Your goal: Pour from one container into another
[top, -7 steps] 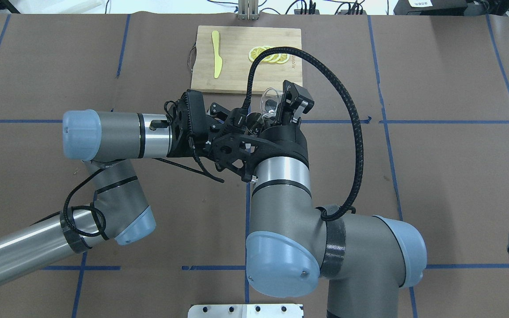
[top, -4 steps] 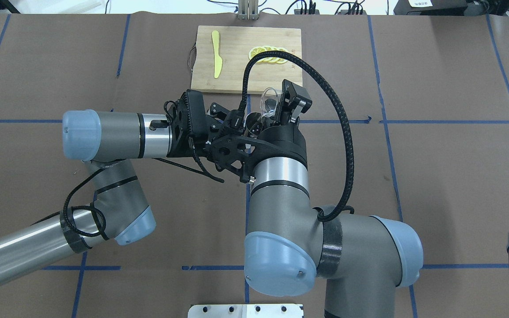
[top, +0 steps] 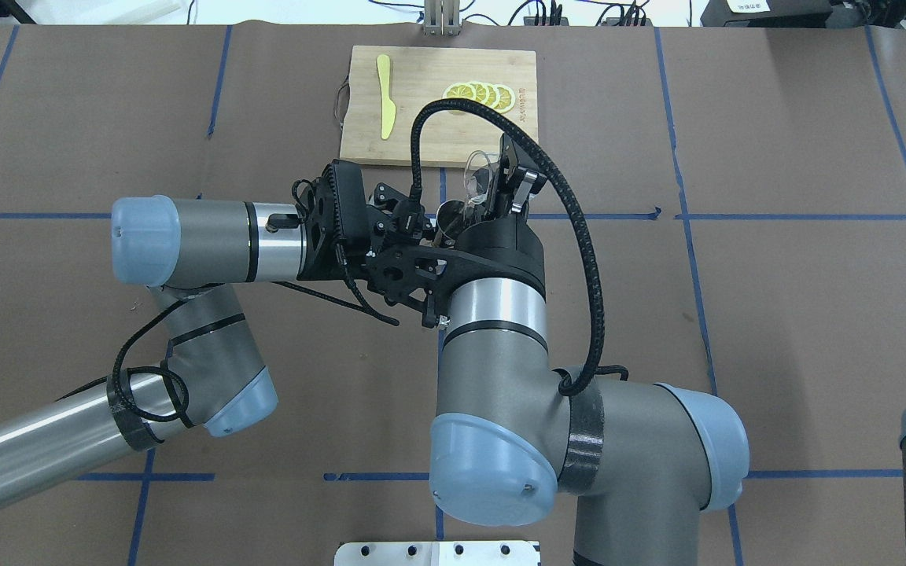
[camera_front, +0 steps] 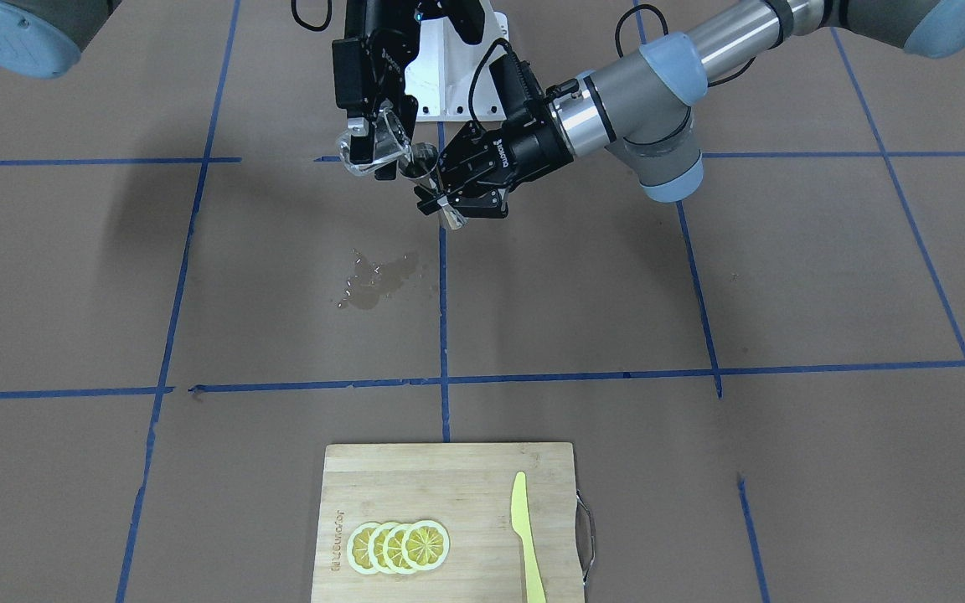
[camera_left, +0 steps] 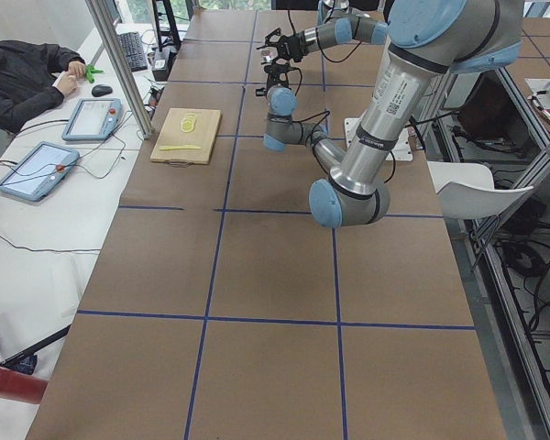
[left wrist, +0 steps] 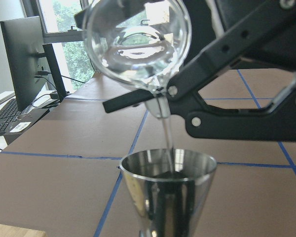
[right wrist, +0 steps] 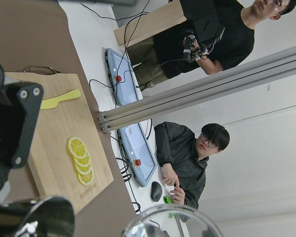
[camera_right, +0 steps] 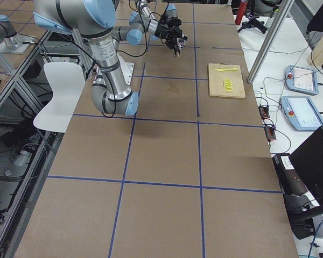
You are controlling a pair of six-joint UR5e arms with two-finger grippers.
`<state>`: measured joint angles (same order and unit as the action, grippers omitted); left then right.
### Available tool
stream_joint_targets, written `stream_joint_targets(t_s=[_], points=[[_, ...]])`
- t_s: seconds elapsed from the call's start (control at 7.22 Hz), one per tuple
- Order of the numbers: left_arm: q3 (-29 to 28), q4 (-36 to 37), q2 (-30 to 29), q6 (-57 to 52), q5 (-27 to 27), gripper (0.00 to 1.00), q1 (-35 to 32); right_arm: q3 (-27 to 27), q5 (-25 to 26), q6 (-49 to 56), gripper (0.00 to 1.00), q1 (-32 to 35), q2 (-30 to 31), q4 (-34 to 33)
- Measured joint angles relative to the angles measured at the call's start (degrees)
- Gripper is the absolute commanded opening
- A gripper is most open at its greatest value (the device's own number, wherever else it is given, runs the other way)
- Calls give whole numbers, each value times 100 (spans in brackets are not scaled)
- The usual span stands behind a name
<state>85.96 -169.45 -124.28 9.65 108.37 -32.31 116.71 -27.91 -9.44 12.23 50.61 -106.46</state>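
Over the brown table (camera_front: 784,276), the right arm (top: 500,377) is blocking the overhead view of the pour. The cutting board (top: 421,134) is lying at its 12 o'clock, a wet patch (camera_front: 378,280) between. The right gripper (camera_front: 374,138) is clamping a tilted glass cup (left wrist: 138,44). The left gripper (camera_front: 453,201) is gripping a metal jigger (left wrist: 167,197) at the cup's 6 o'clock in the left wrist view, a thin stream (left wrist: 166,133) falling in.

The near right arm (camera_right: 105,59) stands beside a white chair (camera_right: 56,88), and the far left arm (camera_right: 147,15) reaches over the brown table (camera_right: 161,177). A cutting board (camera_right: 218,88), near the edge by two tablets (camera_right: 299,78), carries lemon slices (camera_right: 227,83) and a yellow knife (camera_right: 225,69).
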Motion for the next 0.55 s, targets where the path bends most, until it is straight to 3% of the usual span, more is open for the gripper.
stream_joint_targets(t_s=[0.55], points=[[0, 0, 0, -1, 0, 0, 3, -23, 48, 384, 0, 6, -40, -15]])
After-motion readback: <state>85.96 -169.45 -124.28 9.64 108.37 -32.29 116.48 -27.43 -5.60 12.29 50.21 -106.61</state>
